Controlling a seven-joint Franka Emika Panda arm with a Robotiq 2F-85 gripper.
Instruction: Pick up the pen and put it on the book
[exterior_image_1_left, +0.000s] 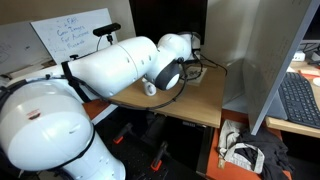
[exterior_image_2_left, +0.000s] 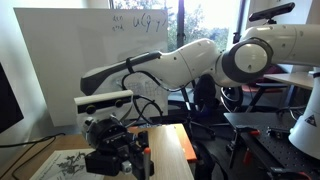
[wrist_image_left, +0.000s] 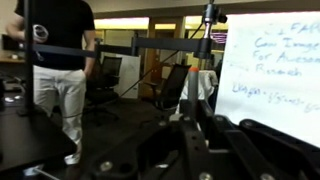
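Pen: grey with an orange cap, upright between the gripper's fingers. Book: not sure. A printed page (exterior_image_2_left: 55, 168) lies flat at the near left of the table (exterior_image_2_left: 176, 146), just left of the gripper, and may be it.

Gripper (exterior_image_2_left: 112, 150) shows as a dark mass low over the table's left part, with a white bar across the wrist above it. Fingers are closed on the pen. In the wrist view the gripper (wrist_image_left: 200, 150) is a blurred dark shape along the bottom.

Arm (exterior_image_2_left: 190, 62): the forearm runs from a big joint at upper right, leftward and slightly down to the wrist. In an exterior view the arm (exterior_image_1_left: 115, 65) rises from the near left and reaches right and far over the table (exterior_image_1_left: 200, 102), bending at a round joint.

The wrist view looks level across the room: person (wrist_image_left: 60, 60) standing at left, whiteboard (wrist_image_left: 270, 70) at right. The whiteboard (exterior_image_2_left: 70, 60) stands behind the gripper. A grey divider (exterior_image_1_left: 255, 70) and a keyboard (exterior_image_1_left: 298, 100) sit right of the table.
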